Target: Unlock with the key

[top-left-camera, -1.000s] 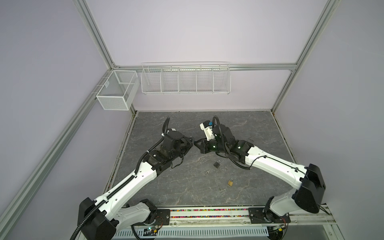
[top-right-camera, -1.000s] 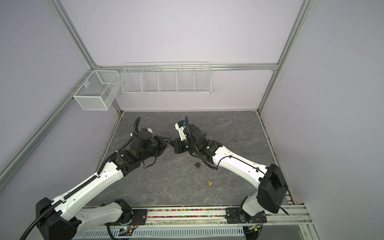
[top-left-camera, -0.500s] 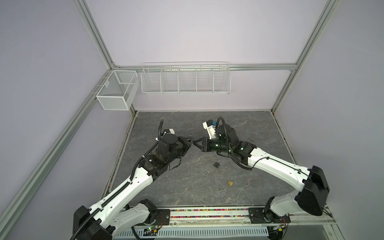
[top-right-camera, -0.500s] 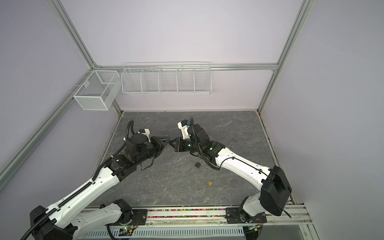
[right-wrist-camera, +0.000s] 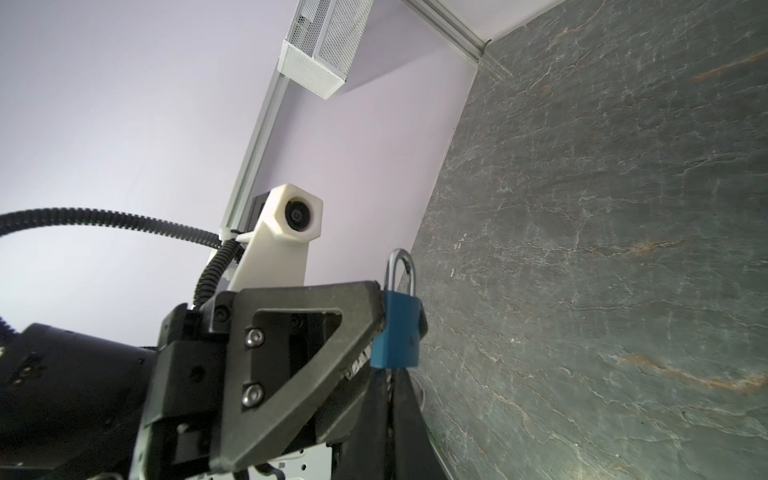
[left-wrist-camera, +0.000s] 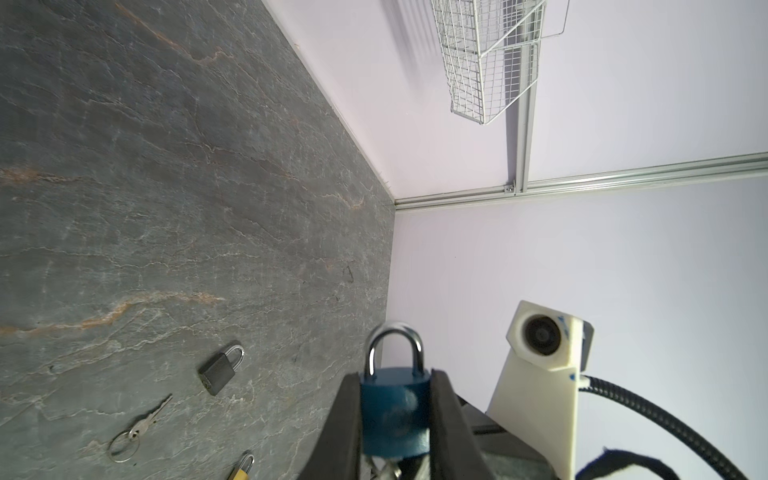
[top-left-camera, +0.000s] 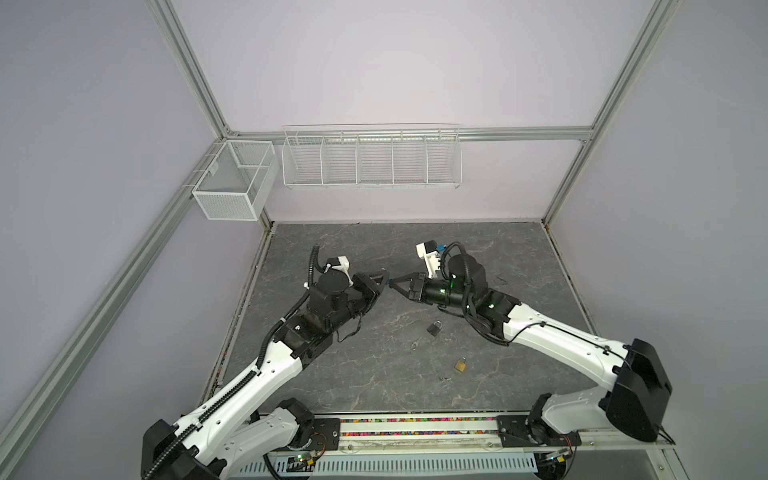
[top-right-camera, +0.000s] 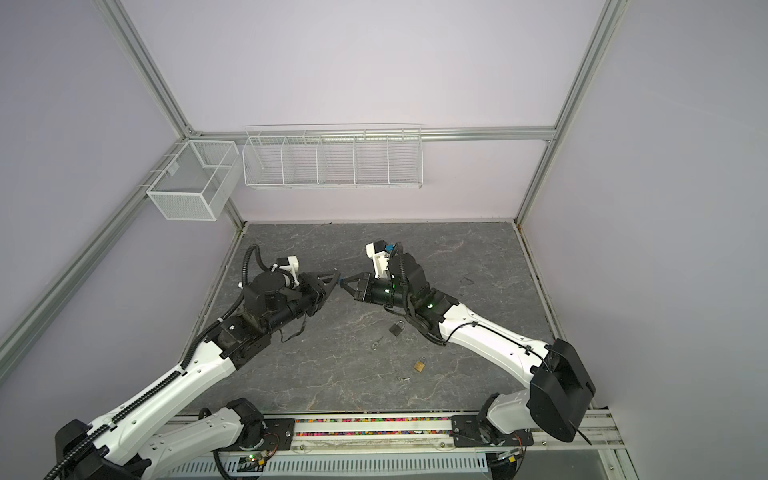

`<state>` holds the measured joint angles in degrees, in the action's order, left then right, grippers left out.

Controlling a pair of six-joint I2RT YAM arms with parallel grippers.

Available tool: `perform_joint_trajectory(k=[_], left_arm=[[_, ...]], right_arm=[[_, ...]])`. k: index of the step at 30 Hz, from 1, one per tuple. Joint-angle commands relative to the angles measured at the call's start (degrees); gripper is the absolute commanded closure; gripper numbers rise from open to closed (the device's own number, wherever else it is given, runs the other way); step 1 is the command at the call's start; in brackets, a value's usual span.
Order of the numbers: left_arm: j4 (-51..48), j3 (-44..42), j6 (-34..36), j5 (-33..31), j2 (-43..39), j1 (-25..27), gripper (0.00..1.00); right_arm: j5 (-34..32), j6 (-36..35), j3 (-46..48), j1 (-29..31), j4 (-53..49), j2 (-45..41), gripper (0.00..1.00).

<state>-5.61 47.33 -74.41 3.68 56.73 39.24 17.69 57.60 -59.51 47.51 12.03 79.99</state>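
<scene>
- above the tabletop, the left pincer clamps the blue padlock — shackle free.
- right pincer pinched together, seemingly on the key at its base.
- keep the padlock rigid; align, then turn gently.

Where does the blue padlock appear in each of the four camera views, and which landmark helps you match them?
In a top view: the blue padlock is a speck at the tips of the left gripper.
In a top view: the same speck at those tips.
Left wrist view: close up, face-on, between the gripper's fingers.
Right wrist view: at an angle, at the fingertips.
Shared landmark: the left gripper clamping it.
</scene>
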Motion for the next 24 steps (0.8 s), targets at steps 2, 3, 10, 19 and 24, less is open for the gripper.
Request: perform_joint_trajectory(k=[2,3,10,19,24], left_arm=[[3.2,-0.7,-0.9,3.2,-1.0,-0.1,1.0],[3.2,-0.7,-0.8,2.9,-1.2,-0.1,1.0],[1.7,0.3,-1.4,-0.3,-1.5,-0.2,1.0],[-2.3,4.6,1.9,-4.6,0.7,-0.2,1.0],[-1.2,5.1,1.7,-3.9,2.1,-0.2,1.0]], right_arm=[[1.1,5.2,1.1,-0.1,7.4,-2.4,0.93],[0.9,5.2,1.0,-0.1,6.7,-2.6,0.93],[-2.5,-4.0,-1.7,0.9,-5.2,-4.3,0.93],[-10.8,-17.8,-6.8,3.9,-22.4,-3.3,0.61],[-12.9,-21.4,-8.1,4.7,-23.3,-2.0,0.56]])
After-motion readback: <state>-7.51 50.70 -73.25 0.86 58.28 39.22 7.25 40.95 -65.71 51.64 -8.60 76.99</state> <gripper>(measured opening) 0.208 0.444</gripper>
